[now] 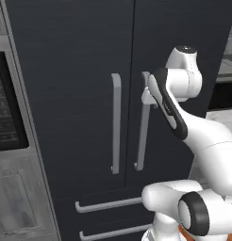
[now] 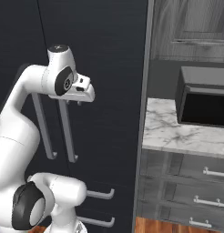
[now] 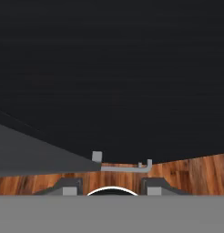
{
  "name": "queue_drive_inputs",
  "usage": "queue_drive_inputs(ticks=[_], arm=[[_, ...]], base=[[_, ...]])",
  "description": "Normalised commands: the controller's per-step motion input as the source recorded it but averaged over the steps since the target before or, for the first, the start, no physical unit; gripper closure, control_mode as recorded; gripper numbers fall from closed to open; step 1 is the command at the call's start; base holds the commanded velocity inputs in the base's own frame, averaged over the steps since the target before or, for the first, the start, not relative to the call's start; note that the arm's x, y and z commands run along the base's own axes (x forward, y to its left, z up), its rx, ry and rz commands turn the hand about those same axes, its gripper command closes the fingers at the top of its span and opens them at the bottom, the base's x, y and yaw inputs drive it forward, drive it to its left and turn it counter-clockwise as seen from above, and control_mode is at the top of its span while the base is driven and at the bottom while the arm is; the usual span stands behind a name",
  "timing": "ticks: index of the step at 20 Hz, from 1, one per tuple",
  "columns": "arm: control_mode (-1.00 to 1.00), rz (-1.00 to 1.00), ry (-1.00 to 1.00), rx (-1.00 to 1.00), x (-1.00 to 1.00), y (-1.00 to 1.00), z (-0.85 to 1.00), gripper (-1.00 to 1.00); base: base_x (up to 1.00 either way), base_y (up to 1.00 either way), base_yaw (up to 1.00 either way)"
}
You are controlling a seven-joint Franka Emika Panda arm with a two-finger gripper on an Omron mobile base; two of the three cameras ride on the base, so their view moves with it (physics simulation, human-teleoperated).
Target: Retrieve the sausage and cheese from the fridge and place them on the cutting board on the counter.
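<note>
The fridge [image 1: 89, 94] is shut: both black upper doors are closed flush, so the sausage and the cheese, presumably inside, are hidden and cannot be confirmed. The gripper [image 2: 78, 101] is held at the upper end of the right-hand door handle [image 1: 142, 127], a placement judged to serve the opening of that door, which has to be done before anything can be retrieved. The hand is brought in level with the handle top, where a pull would swing the door about its outer hinge. The fingers are not clamped on the bar but merely set beside it; they show just right of the handle in the right base view, and in the hand view only their tips [image 3: 68, 186] are seen, a gap between them, with the wood floor and the robot's base beyond.

Counted: two upper doors, two long grey vertical handles, the left-hand handle [image 1: 116, 123] untouched, and two lower drawers, each with one horizontal bar, the upper bar [image 1: 108, 204] above the lower bar [image 1: 113, 232]. To the right of the fridge, the marble counter [image 2: 177, 132] is seen with one black box-like appliance [image 2: 205, 98] standing on it and grey drawers [image 2: 196, 182] beneath. The cutting board is not identified here.
</note>
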Motion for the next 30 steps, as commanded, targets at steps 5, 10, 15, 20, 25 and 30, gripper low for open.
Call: queue_drive_inputs(ticks=[5, 10, 15, 20, 25, 30], arm=[[1.0, 0.0, 0.0, 0.0, 0.0, 0.0, 0.0, -1.0], [1.0, 0.0, 0.0, 0.0, 0.0, 0.0, 0.0, -1.0], [1.0, 0.0, 0.0, 0.0, 0.0, 0.0, 0.0, -1.0], [1.0, 0.0, 0.0, 0.0, 0.0, 0.0, 0.0, -1.0], [1.0, 0.0, 0.0, 0.0, 0.0, 0.0, 0.0, -1.0], [-1.0, 0.01, -0.04, 0.0, -0.03, 0.02, 0.0, -1.0]], base=[[0.0, 0.12, 0.0], [-0.21, 0.55, 0.02], [-0.7, 0.13, 0.06], [-0.49, 0.0, 0.01], [-0.29, 0.0, 0.0], [-0.02, 0.0, 0.0]])
